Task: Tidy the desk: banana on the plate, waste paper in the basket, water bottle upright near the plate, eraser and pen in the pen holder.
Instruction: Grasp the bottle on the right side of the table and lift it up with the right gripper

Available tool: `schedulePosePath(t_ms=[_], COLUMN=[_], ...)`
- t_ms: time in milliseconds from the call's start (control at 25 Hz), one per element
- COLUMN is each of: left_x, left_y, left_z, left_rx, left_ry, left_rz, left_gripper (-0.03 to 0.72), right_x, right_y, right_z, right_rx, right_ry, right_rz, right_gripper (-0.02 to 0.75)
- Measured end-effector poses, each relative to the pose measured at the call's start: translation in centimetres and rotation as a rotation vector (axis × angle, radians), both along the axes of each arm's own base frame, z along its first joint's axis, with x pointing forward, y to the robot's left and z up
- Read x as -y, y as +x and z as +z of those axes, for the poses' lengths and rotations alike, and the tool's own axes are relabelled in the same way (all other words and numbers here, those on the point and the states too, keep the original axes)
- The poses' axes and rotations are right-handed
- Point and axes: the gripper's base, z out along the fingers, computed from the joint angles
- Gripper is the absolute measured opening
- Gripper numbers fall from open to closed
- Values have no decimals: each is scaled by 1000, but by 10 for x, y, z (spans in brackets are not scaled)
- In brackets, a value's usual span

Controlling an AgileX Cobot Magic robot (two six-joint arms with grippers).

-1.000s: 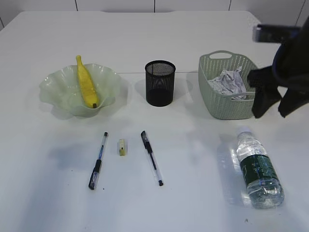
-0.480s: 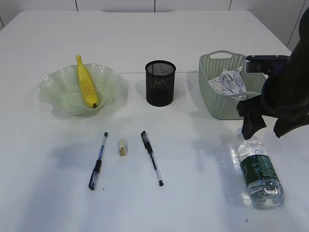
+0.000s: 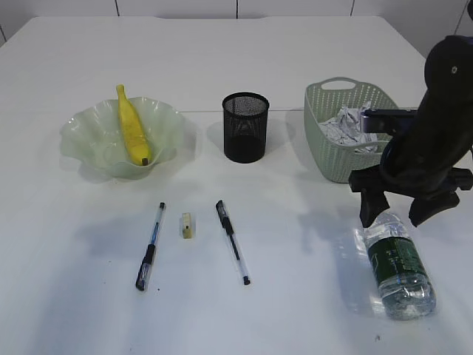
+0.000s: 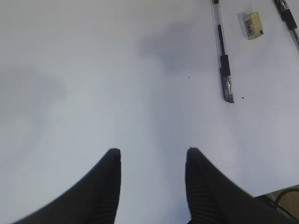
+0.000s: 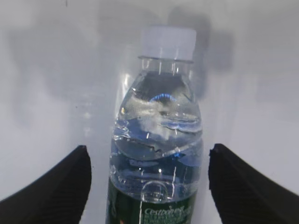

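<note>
- So far two jobs look done: the banana [image 3: 131, 133] lies in the pale green plate [image 3: 81, 129] at the far left, and the crumpled paper [image 3: 352, 124] sits inside the green basket [image 3: 334, 159] at the far right
- Between them stands the black mesh pen holder [image 3: 244, 127], and nothing shows above its rim, so I judge it has had nothing put in
- Nearer the front, left of centre, two pens and an eraser lie loose on the table [image 3: 295, 310]: the left pen [image 3: 150, 246], the small yellowish eraser [image 3: 188, 225] just beside it, and the right pen [image 3: 232, 241] on the eraser's other side
- The water bottle [image 3: 395, 260] lies on its side at the near right, cap pointing toward the far edge, well apart from the plate
- The right gripper [image 3: 397, 214] hangs right over the bottle's cap end with its jaws spread wide, one on each side of the neck; in the right wrist view the bottle [image 5: 159, 140] sits between the two fingers without touching either, so nothing is held
- The left gripper [image 4: 152, 161] hovers over bare table at the near left, jaws partly apart and empty
- Left to do, as I read it: stand the bottle up near the plate, then drop both pens and the eraser into the holder
</note>
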Motion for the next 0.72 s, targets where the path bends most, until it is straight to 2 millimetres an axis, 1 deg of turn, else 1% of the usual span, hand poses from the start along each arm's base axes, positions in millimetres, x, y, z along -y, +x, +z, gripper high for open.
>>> schedulePosePath(t_ms=[320, 480, 720], left_x=[0, 0, 0], left_y=[0, 0, 1], left_z=[0, 0, 0], left_rx=[4, 5, 8], left_ry=[0, -1, -1], left_rz=[1, 1, 1], left_gripper=[316, 316, 316], right_x=[-1, -1, -2], right_y=[12, 13, 20], right_z=[-13, -22, -25], right_rx=[-18, -40, -39], right_ry=[-10, -16, -17], right_rz=[-36, -36, -46], right_gripper=[585, 585, 587])
